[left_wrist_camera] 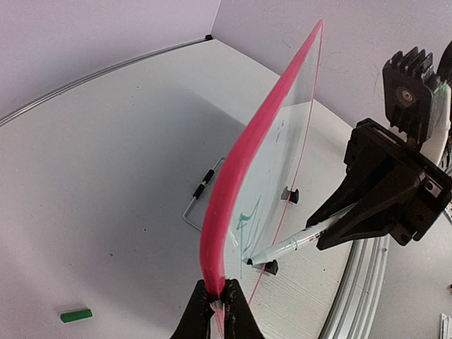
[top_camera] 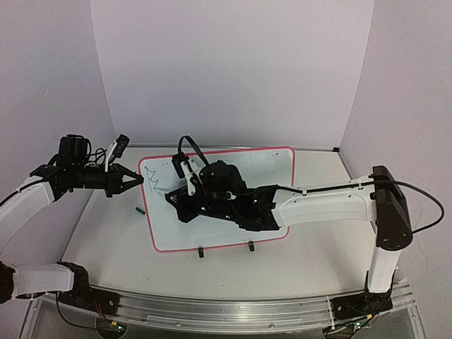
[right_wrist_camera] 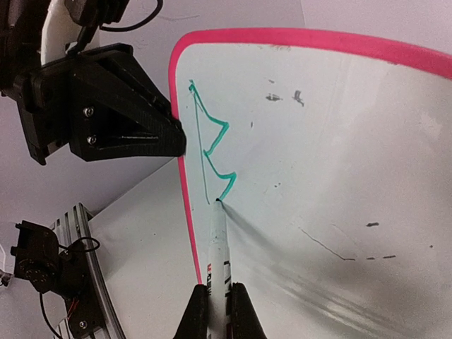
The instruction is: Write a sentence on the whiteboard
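My left gripper (left_wrist_camera: pixel 219 300) is clamped on the pink frame of the whiteboard (top_camera: pixel 268 169), which lies on the grey table (top_camera: pixel 106 240) between the two arms, its black clips (top_camera: pixel 251 246) toward the bases. My right gripper (right_wrist_camera: pixel 219 300) is closed tight on a marker (right_wrist_camera: pixel 217 244), tip touching the board at the lower end of the sentence (right_wrist_camera: pixel 212 141), here only a jagged green stroke beside the left edge. A small green cap (left_wrist_camera: pixel 75 315) lies on the table just off that edge.
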